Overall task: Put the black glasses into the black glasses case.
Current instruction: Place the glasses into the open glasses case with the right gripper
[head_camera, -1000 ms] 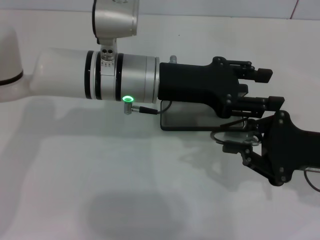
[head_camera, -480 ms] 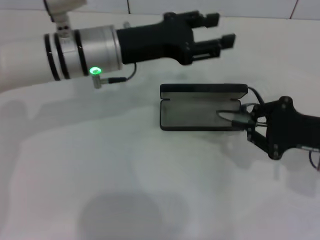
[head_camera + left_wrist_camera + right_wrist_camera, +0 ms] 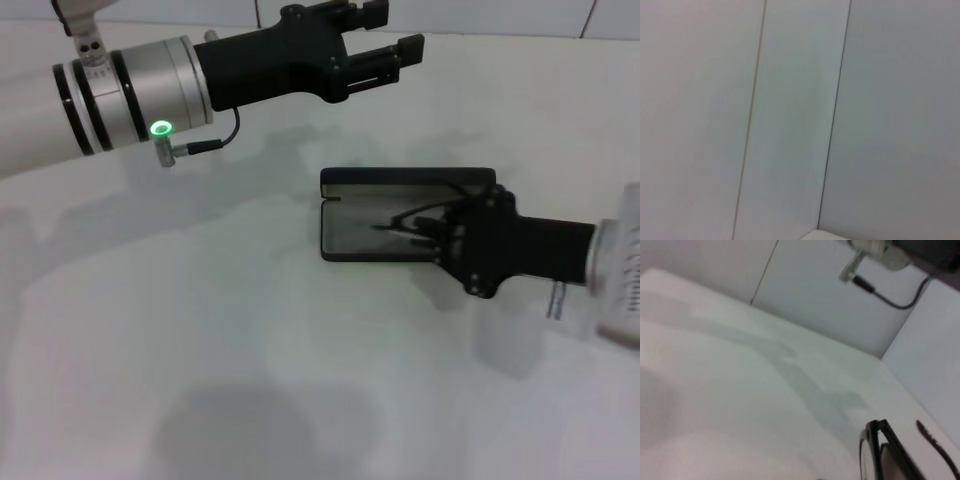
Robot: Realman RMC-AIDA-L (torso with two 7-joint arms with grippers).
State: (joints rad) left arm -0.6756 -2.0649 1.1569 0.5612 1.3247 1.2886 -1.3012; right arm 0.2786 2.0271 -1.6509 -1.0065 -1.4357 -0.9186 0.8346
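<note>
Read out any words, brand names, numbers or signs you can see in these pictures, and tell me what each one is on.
None can be read. No lettering shows on the open black glasses case, on the black glasses in the right gripper over it, on the raised left gripper, or on the table.
A green ring light on the left wrist is only an indicator, not text.

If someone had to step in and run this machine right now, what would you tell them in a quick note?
Right gripper: over the open black glasses case, shut on the black glasses, which hang above the grey lining.
Left gripper: open, holding nothing, raised beyond the case near the far side of the white table.
Done: case is open, glasses picked up and carried over it.
Left: lower the glasses into the case, let go, pull the right arm back. Whether they already touch the lining cannot be told.
</note>
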